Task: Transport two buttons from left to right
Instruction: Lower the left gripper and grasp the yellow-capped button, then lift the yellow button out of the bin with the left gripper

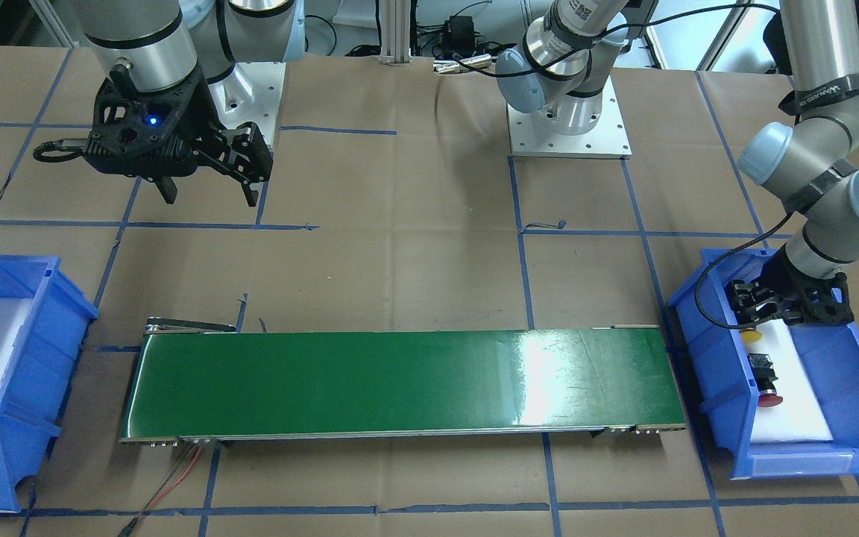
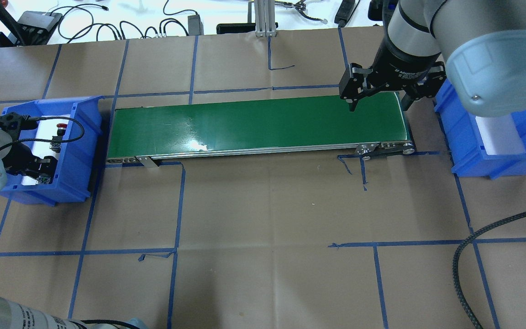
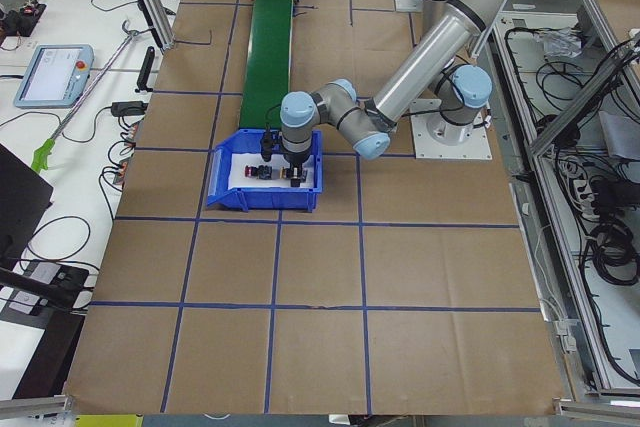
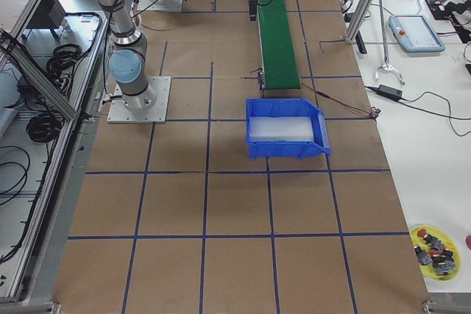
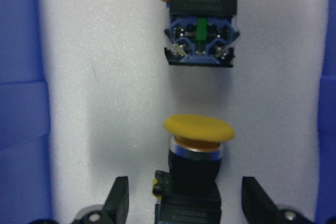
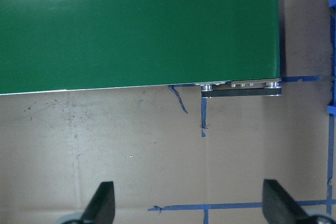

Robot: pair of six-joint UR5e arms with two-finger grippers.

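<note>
My left hand (image 5: pixel 187 199) is wide open, empty, straddling the yellow button (image 5: pixel 198 136); I'd centre on its black body, below the cap, and close square.

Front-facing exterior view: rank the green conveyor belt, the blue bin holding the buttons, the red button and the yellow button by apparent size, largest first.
1. green conveyor belt
2. blue bin
3. red button and yellow button: not ranked, since the left gripper covers most of the yellow one.
</note>
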